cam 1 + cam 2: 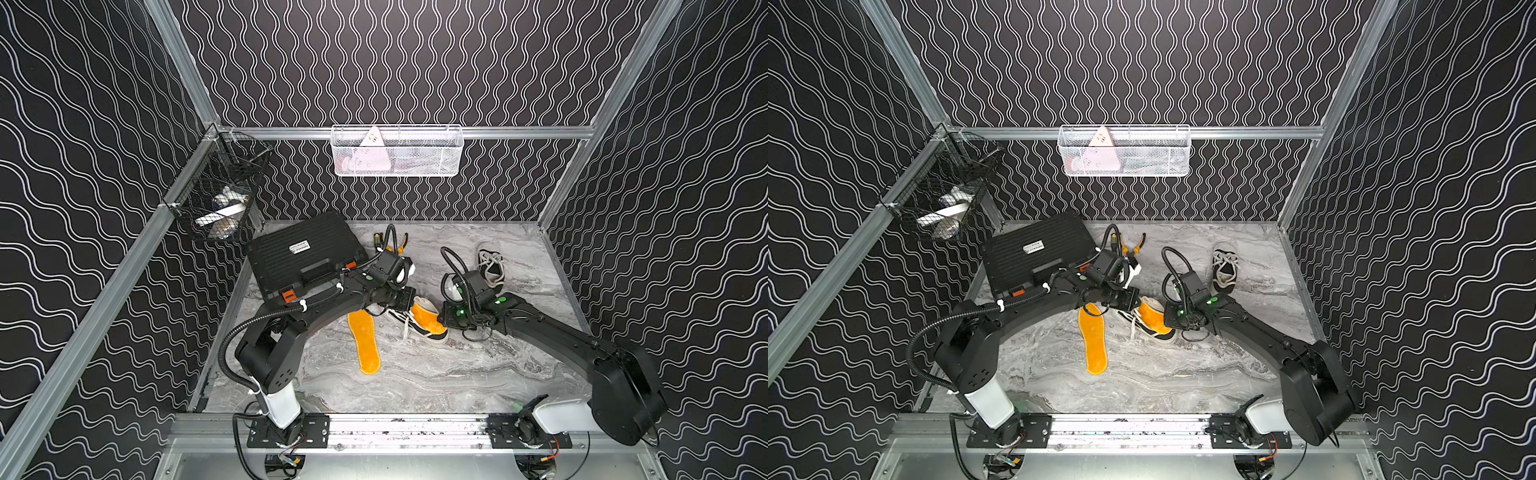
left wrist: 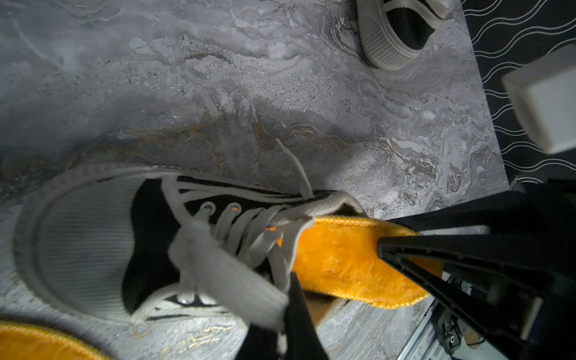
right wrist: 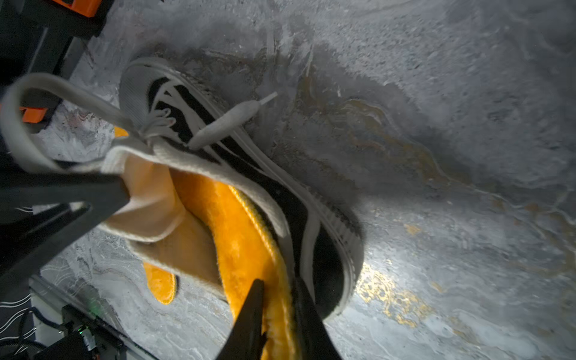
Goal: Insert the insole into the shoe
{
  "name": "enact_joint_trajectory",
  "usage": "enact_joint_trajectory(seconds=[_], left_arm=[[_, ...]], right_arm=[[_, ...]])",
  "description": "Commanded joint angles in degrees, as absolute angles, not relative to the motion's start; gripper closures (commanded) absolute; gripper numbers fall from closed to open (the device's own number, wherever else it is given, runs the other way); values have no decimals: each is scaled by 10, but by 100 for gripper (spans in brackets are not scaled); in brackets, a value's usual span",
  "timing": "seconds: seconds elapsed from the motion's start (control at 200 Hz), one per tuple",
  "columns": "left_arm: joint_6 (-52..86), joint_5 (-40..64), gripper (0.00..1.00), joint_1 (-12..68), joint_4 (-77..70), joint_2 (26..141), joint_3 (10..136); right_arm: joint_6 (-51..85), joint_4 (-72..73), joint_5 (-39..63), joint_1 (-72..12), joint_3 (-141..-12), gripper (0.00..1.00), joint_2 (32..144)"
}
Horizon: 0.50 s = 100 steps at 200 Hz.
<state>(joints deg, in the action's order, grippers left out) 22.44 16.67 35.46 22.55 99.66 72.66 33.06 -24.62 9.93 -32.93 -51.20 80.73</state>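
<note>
A black-and-white sneaker (image 1: 415, 330) stands mid-table on its sole, its toe toward my left arm. An orange fleecy insole (image 3: 246, 237) sits partly inside the shoe's opening, its heel end sticking out past the collar (image 2: 349, 265). My right gripper (image 3: 280, 294) is shut on the edge of that heel end. My left gripper (image 2: 291, 311) is shut on the shoe's grey tongue (image 2: 227, 280) and holds it up away from the opening. In both top views the wrists hide the fingertips; the insole in the shoe (image 1: 1154, 318) shows between them.
A second orange insole (image 1: 365, 343) lies flat in front of the shoe. Another sneaker (image 1: 490, 266) rests at the back right. At the back left are a black tool case (image 1: 303, 253) and orange-handled pliers (image 1: 402, 243). A white basket (image 1: 397, 151) and a black one (image 1: 216, 199) hang on the walls.
</note>
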Motion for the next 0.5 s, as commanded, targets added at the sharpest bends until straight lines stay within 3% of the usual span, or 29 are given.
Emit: enact_joint_trajectory(seconds=[0.0, 0.495], left_arm=[[217, 165, 100, 360, 213, 995, 734], [227, 149, 100, 356, 211, 986, 725]], right_arm=[[343, -215, 118, -332, -524, 84, 820], [332, -251, 31, -341, -539, 86, 820]])
